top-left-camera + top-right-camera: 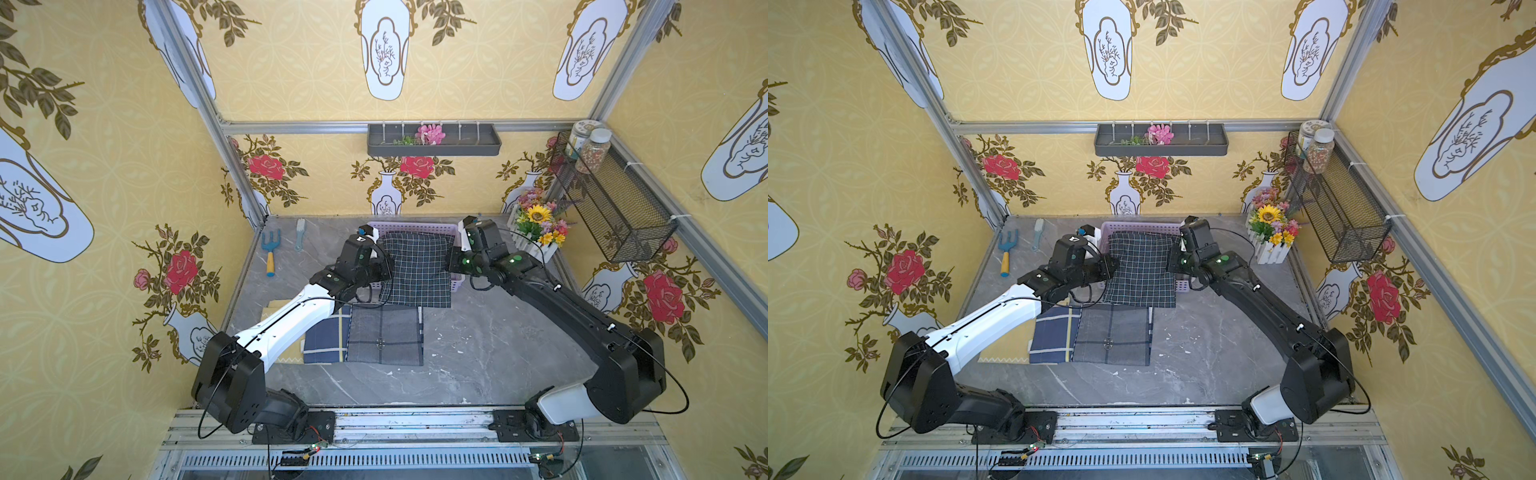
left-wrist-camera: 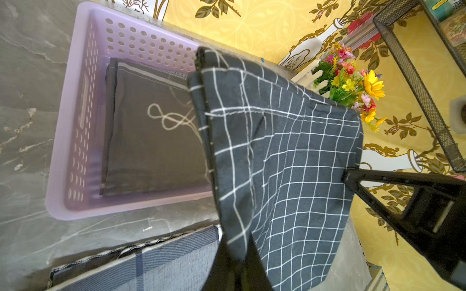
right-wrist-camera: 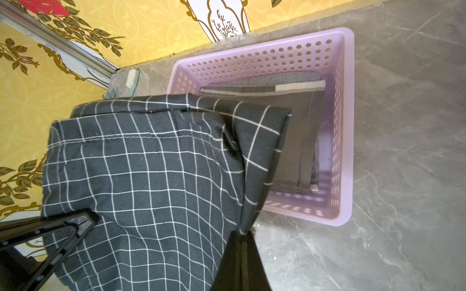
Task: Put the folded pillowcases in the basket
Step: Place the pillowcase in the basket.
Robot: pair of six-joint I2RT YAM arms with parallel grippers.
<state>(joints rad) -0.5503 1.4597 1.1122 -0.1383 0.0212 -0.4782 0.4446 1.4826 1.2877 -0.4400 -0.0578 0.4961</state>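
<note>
**Checked pillowcase held between both claws over the lilac basket.**
From the left: a garden fork and a brush lie by the back wall. The left claw is clamped on the pillowcase's left edge and the right claw pinches its right edge. The cloth hangs spread above the basket, its near end past the front rim. A dark folded cloth lies inside. Three folded cloths rest in front and a flower box stands at the right. The table is grey marble and the walls are yellow floral.
</note>
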